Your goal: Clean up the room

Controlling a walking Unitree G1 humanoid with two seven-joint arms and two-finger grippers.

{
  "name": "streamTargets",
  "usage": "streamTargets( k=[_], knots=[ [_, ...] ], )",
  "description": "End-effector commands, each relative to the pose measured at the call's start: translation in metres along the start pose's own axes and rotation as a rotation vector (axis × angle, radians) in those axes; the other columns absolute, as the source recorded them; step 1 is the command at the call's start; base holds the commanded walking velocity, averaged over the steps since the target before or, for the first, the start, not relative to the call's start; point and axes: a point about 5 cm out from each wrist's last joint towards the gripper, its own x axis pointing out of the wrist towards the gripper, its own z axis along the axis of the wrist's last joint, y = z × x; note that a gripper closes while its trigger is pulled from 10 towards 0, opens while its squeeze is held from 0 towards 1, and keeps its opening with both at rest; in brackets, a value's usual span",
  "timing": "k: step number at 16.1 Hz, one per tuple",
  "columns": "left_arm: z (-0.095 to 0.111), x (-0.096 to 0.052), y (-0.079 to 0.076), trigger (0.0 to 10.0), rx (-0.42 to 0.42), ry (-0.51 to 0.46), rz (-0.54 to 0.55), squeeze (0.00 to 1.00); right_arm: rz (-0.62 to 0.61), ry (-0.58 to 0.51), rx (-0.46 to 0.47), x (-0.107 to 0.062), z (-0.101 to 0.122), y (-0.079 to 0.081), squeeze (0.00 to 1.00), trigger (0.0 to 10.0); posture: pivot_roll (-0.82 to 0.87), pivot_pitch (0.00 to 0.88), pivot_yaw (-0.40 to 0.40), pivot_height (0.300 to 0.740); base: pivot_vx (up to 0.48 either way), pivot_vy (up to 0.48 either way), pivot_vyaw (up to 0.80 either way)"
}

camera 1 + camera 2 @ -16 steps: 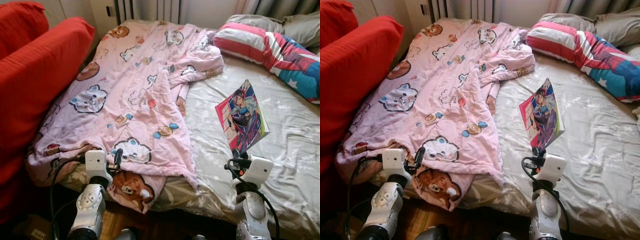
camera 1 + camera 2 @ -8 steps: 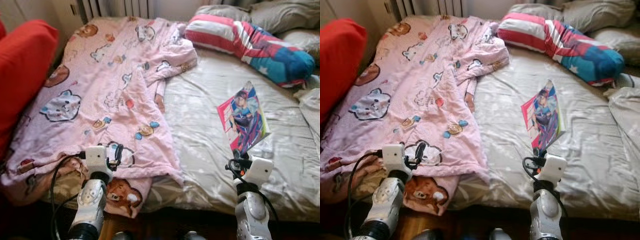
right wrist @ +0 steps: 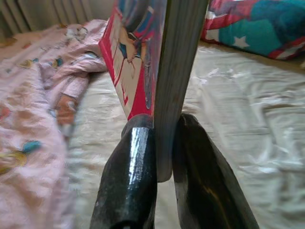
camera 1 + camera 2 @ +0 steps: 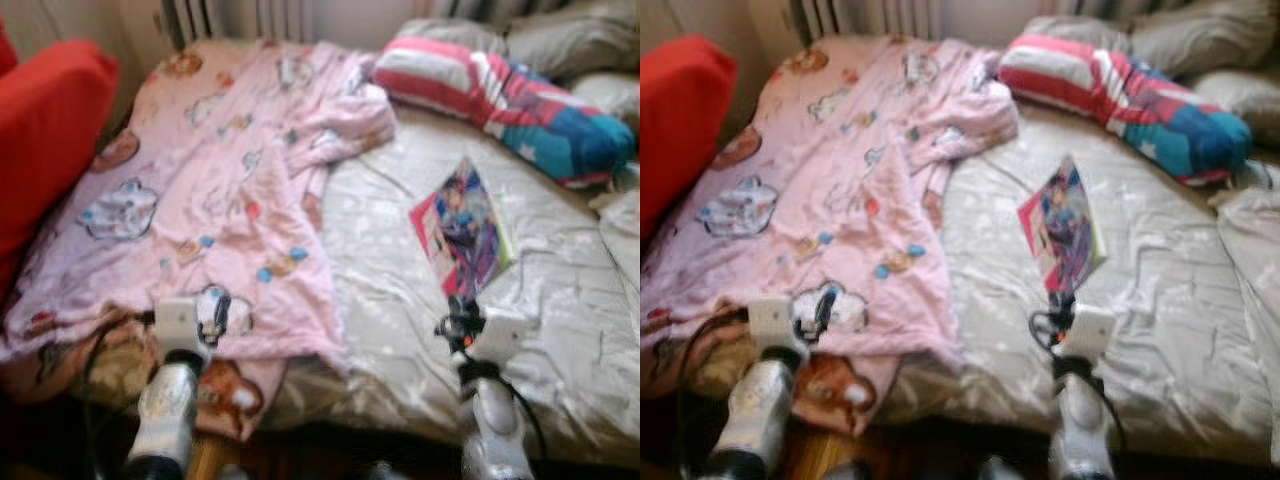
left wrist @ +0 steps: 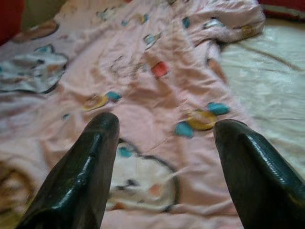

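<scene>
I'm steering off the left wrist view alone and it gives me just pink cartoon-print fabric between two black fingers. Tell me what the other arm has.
Observer: The right gripper is shut on a thin comic book with a red-edged illustrated cover, pinching its lower edge and holding it upright above the bed.
Operator: Say what lies under that book.
Observer: A pale cream patterned bedsheet, bare there; the pink cartoon-print blanket covers the left half of the bed.
Operator: Report what's at the head of the bed.
Observer: A pink-and-white striped pillow with a blue starred end lies across it.
Operator: And left of the bed.
Observer: A red cushioned sofa stands against the blanket's edge.
</scene>
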Motion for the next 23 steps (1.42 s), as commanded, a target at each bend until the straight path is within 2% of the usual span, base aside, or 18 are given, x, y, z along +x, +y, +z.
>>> streamTargets(
  k=[1, 9, 16, 23],
  knots=[
    [-0.0082, -0.0057, -0.0018, 10.0, 0.012, 0.031, -0.014, 0.00, -0.030, -0.024, -0.001, -0.0017, 0.0023, -0.0069, 0.00, 10.0, 0.07, 0.215, -0.039, 0.740, 0.000, -0.379, 0.00],
    [-0.0104, -0.0067, -0.0038, 10.0, 0.013, 0.040, -0.025, 0.00, -0.033, -0.020, -0.004, -0.0014, 0.0017, -0.0085, 0.00, 10.0, 0.06, 0.204, -0.038, 0.740, 0.000, -0.365, 0.00],
    [-0.0122, -0.0082, -0.0018, 10.0, -0.009, 0.042, -0.014, 0.00, -0.032, -0.008, -0.004, -0.0011, -0.0003, -0.0082, 0.00, 10.0, 0.07, 0.207, -0.042, 0.740, 0.000, 0.000, 0.00],
    [-0.0125, -0.0090, -0.0019, 10.0, 0.014, 0.047, -0.024, 0.00, -0.036, -0.003, -0.004, -0.0030, -0.0019, -0.0087, 0.00, 10.0, 0.07, 0.220, -0.039, 0.740, 0.000, -0.034, 0.00]
  ],
)
